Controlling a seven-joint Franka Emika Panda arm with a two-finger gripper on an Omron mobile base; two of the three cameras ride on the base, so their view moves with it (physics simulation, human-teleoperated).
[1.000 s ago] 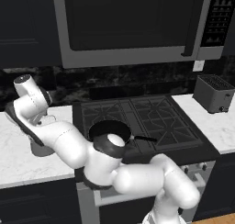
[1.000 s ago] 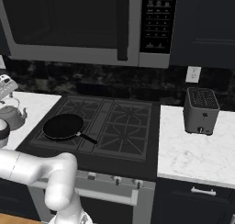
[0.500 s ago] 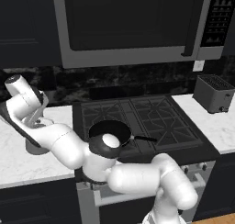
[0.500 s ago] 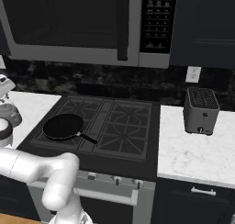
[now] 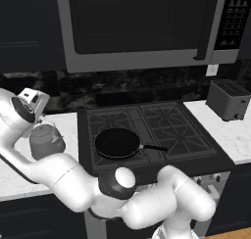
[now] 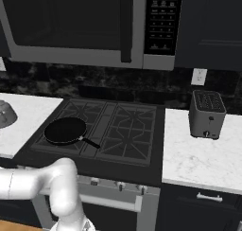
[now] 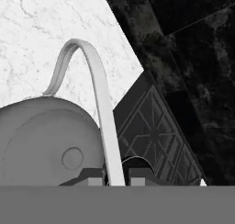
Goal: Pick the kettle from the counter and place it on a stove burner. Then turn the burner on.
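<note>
Far left, my hand [image 7: 115,178] is pinched onto the thin arched handle [image 7: 98,103] of the kettle [image 5: 46,141], fingertips [image 7: 95,178] snug either side of the wire near its base, as the hand view has it. The kettle is over the left worktop [image 5: 66,125], just beside the cooktop's left edge; I can't tell whether it sits on the marble or is a touch off it. Moving right, the frying pan [image 5: 117,143] occupies the near-left stove burner [image 5: 113,135], its handle pointing right, so that spot is taken. The far-left, near-right and far-right grates [image 5: 174,128] look free. Farthest right, the toaster [image 5: 228,100] stands on the right worktop, well apart. Risks, as I judge them: a thin wire handle lets the kettle swing or pivot in the grip when carried, so it could tilt and land crooked on the grate bars; a low sweep right could clip the pan or its handle; setting down on the pan's burner would be wrong; then picking the wrong knob.
</note>
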